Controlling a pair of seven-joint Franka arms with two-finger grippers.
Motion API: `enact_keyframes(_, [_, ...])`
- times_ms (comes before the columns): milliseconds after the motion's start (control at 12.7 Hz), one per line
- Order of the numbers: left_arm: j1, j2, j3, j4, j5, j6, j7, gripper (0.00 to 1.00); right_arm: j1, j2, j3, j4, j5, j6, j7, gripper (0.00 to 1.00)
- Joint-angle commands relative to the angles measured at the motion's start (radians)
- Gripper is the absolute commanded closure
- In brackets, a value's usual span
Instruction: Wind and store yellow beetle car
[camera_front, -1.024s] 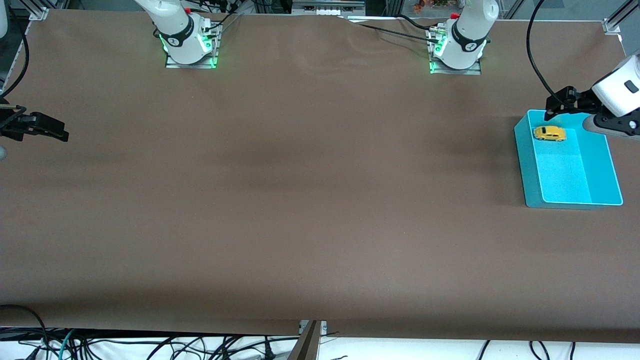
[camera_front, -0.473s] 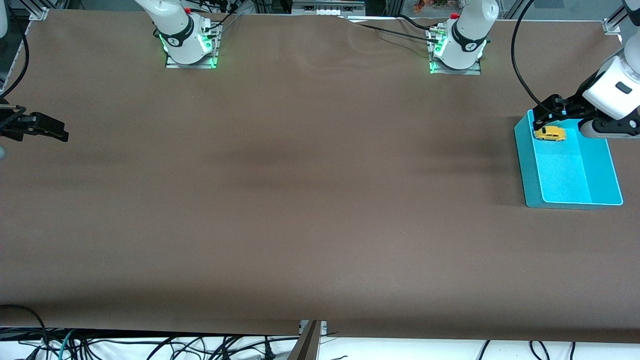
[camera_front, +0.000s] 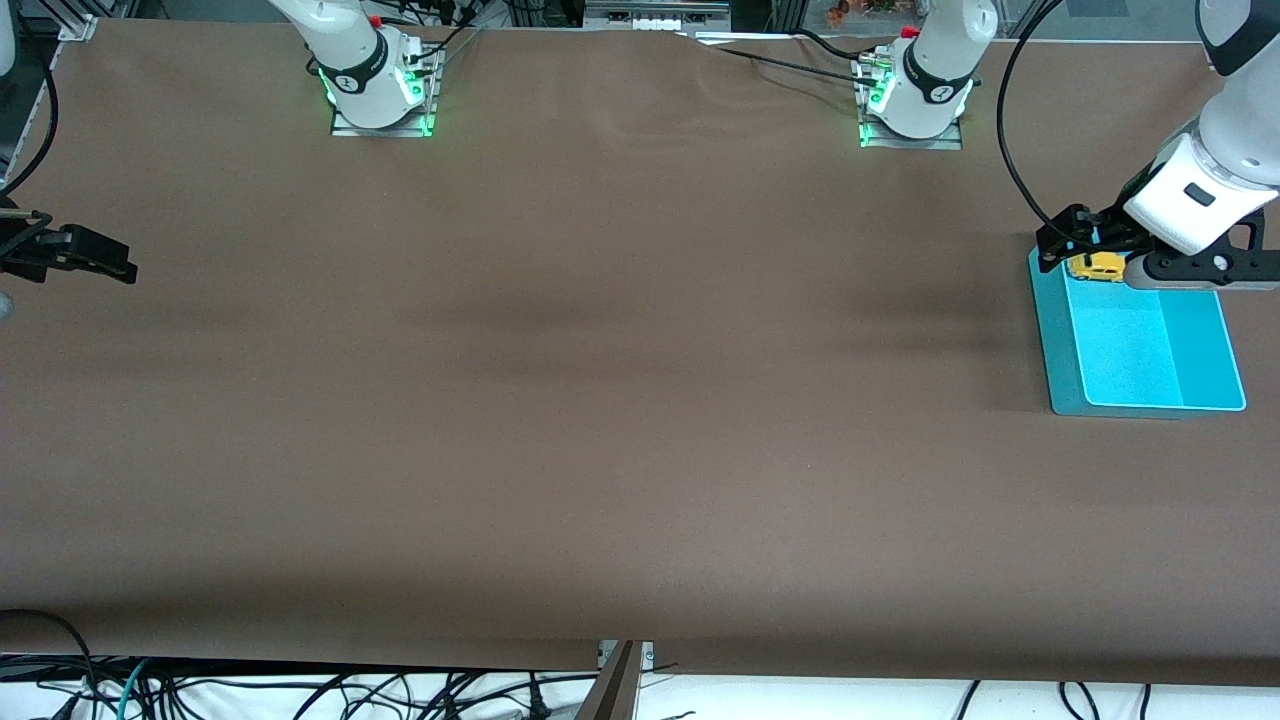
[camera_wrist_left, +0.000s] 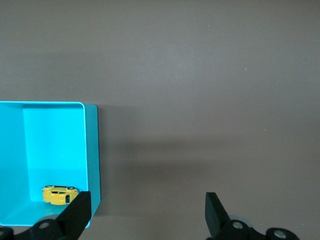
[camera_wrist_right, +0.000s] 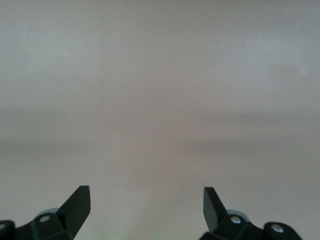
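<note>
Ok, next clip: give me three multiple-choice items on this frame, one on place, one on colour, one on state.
1. Where is the yellow beetle car?
A. on the bare table
B. in the tray
C. in a claw

2. What colour is the tray?
A. cyan
B. red
C. white

3. How is the left claw?
A. shut on the car
B. open, empty
C. out of view

Answers: 1 B, the car rests on the tray floor at the end farther from the front camera. 2 A, bright cyan. 3 B, the left wrist view shows its fingers spread, nothing between them.
</note>
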Motion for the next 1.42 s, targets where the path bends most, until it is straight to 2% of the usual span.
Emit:
enact_keyframes(0, [0.002,-0.037,0.011,-0.044,-0.008,0.008,-0.003,0.0,-0.005,-0.007,0.003,-0.004,0.002,0.004,0.008,0.0])
enact_keyframes(473, [0.007,-0.036,0.042,-0.041,-0.025,-0.039,-0.003,0.0,-0.005,-0.007,0.003,-0.004,0.002,0.006,0.008,0.0])
enact_keyframes(1339, [0.008,-0.034,0.045,-0.039,-0.048,-0.086,-0.001,0.0,-0.006,-0.007,0.002,-0.005,0.002,0.006,0.007,0.0])
